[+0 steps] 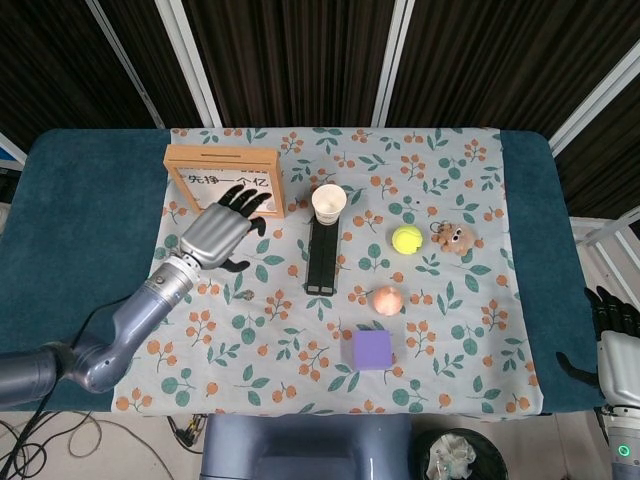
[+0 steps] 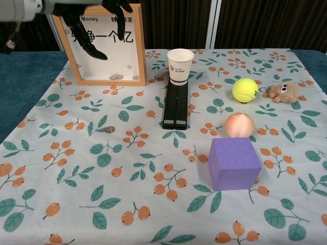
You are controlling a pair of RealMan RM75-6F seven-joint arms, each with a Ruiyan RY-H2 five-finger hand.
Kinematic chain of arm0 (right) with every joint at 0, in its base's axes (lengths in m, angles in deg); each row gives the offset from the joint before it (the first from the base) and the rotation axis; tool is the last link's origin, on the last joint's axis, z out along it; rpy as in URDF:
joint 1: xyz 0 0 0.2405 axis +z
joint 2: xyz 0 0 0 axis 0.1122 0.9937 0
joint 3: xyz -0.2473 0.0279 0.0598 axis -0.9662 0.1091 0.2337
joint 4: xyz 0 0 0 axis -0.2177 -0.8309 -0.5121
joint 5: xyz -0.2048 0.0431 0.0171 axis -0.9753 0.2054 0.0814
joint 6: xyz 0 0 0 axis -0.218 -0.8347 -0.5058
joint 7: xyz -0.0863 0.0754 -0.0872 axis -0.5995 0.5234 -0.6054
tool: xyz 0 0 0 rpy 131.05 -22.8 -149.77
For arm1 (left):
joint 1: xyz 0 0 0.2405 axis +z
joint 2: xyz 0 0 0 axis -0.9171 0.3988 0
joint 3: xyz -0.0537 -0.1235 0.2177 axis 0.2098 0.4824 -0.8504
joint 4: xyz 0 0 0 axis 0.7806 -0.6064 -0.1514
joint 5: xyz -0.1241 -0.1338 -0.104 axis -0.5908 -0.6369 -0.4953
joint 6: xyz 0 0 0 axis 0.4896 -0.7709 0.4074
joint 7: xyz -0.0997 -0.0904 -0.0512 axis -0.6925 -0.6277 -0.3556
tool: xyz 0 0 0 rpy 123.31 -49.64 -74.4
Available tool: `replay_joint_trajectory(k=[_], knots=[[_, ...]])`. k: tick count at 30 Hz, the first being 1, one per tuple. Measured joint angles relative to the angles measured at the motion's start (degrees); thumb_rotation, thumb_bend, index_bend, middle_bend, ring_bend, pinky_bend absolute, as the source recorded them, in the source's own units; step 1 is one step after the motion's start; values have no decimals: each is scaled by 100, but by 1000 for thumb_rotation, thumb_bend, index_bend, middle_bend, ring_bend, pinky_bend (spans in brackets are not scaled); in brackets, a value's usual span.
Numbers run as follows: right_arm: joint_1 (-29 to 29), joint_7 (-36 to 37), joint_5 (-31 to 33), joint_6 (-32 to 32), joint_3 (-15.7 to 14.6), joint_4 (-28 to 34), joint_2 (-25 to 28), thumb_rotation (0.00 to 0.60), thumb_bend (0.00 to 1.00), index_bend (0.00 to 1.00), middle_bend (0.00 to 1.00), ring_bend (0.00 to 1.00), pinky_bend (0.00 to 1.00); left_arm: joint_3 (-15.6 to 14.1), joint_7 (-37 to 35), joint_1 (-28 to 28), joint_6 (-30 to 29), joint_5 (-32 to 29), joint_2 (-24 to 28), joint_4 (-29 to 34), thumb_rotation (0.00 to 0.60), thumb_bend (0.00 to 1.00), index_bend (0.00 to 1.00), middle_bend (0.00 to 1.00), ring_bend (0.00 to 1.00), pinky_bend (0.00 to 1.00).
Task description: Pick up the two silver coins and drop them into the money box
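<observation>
One silver coin (image 1: 240, 295) (image 2: 109, 129) lies on the floral cloth, left of the black block. The wooden-framed money box (image 1: 200, 155) (image 2: 140, 51) stands at the back left, and a few coins (image 2: 116, 76) lie at its bottom behind the window. My left hand (image 1: 222, 232) (image 2: 76, 10) hovers in front of the box with its fingers spread and holds nothing. It is above and behind the loose coin. My right hand (image 1: 612, 335) sits off the table's right edge, fingers apart and empty. I see no second loose coin.
A paper cup (image 1: 328, 203) (image 2: 180, 65) stands at the far end of a black block (image 1: 321, 258) (image 2: 176, 104). To the right are a tennis ball (image 1: 406, 238), a plush toy (image 1: 455, 237), a peach (image 1: 387, 299) and a purple cube (image 1: 372, 349).
</observation>
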Motion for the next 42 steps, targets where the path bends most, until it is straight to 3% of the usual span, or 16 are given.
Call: replay_joint_trajectory(k=[8,16,29,42], knots=[[0,6,20,17,0,14,17,600,262,0,1,0,0,-104,448,-105,354,-36,-1160,-1048,600,159,408,12,0,0],[-3,-7,64,15,17,35,31,600,261,0,1,0,0,-169,543,-114,627,-62,-1675,-1535,600,155,408,12,0,0],[-7,6,79,12,24,45,39,600,261,0,1,0,0,-295,477,71,795,232,-2142,-2141,600,155,406,12,0,0],[-3,2,64,22,12,46,41,600,261,0,1,0,0,-412,535,489,602,312,-2127,-2217,600,128,407,12,0,0]])
